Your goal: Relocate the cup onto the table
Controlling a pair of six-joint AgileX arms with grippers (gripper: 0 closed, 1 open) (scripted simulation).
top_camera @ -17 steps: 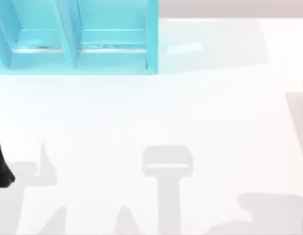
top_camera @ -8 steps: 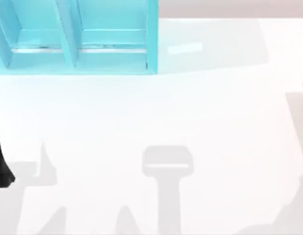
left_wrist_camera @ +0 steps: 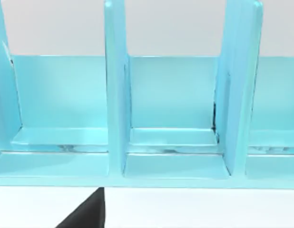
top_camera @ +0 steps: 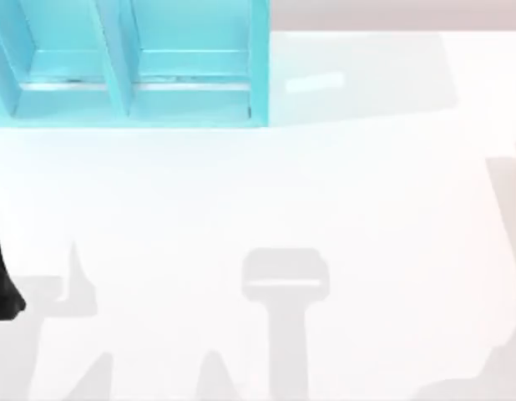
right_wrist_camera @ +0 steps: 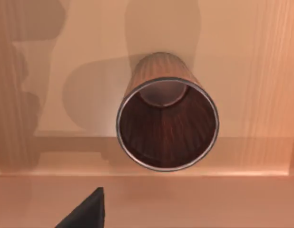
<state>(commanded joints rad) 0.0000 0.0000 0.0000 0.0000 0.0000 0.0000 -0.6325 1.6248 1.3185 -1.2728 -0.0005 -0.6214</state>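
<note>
The cup point(right_wrist_camera: 167, 124) is a reddish-brown ribbed tumbler with a dark inside and a thin metal rim. The right wrist view looks straight into its open mouth. It stands on a light wooden surface point(right_wrist_camera: 242, 71), not on the white table point(top_camera: 341, 192). A dark part of my right gripper point(right_wrist_camera: 85, 213) shows at the edge of that view, apart from the cup. A black piece of my left arm point(top_camera: 1, 284) sits at the table's left edge, and a dark part of my left gripper point(left_wrist_camera: 87, 213) faces the turquoise shelf point(left_wrist_camera: 175, 161).
The turquoise shelf unit point(top_camera: 133, 92) with upright dividers stands at the table's back left, its compartments bare. A raised wooden ledge point(right_wrist_camera: 151, 173) runs in front of the cup. Grey shadows of the arms lie across the table's front.
The grey shadow at the table's front right corner has shrunk and drawn back toward the corner. The left arm and the shelf have not moved.
</note>
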